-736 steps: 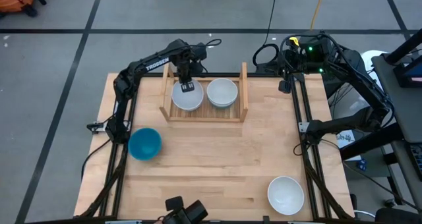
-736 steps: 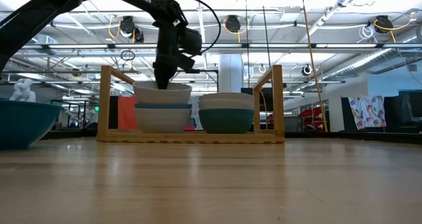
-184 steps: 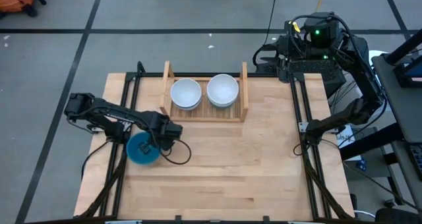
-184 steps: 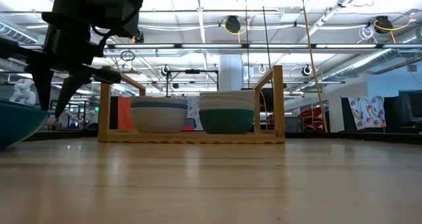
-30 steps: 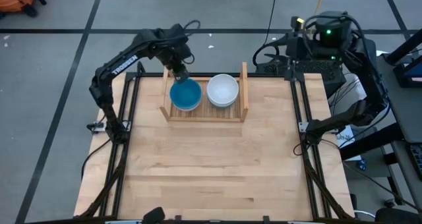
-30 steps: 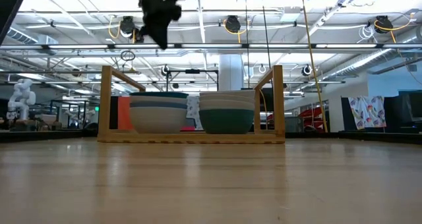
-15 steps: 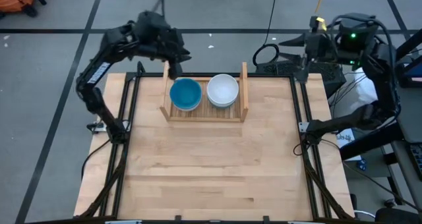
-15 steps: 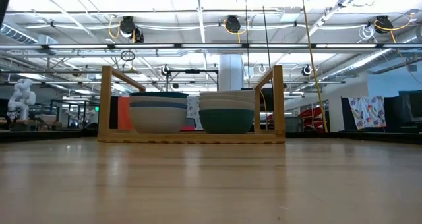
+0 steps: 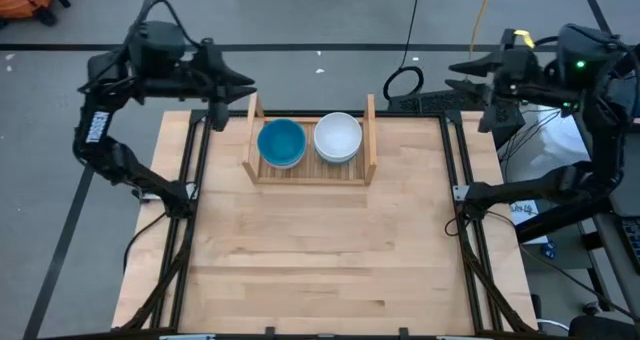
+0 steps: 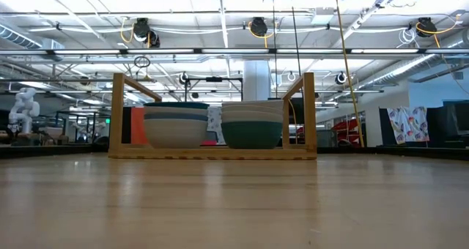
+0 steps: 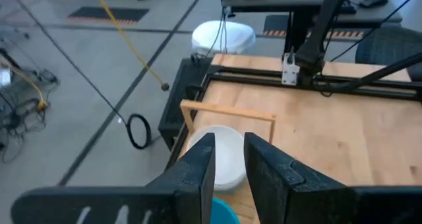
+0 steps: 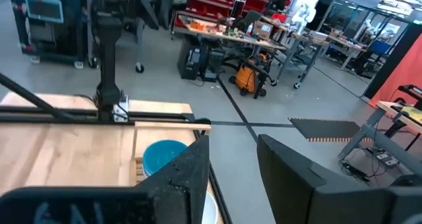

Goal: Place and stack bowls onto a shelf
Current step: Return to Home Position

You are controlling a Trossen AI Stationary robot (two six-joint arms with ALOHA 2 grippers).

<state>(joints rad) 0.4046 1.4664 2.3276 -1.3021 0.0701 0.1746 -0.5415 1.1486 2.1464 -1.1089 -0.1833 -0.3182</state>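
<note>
The wooden tabletop (image 9: 320,250) carries black frame rails (image 9: 449,160) along both sides. A coiled cable (image 9: 403,82) lies on the floor beyond its 1 o'clock corner. The shelf (image 9: 309,174) stands at the table's 12 o'clock edge and holds two bowl stacks side by side. The left stack is topped by a blue bowl (image 9: 281,142). The right stack has a white bowl (image 9: 337,138) on top and a dark green bowl (image 10: 251,135) at its base. The left gripper (image 11: 229,140) hangs above the 11 o'clock corner, the right gripper (image 12: 233,142) beyond 1 o'clock. Each has its fingers slightly apart, gripping nothing.
</note>
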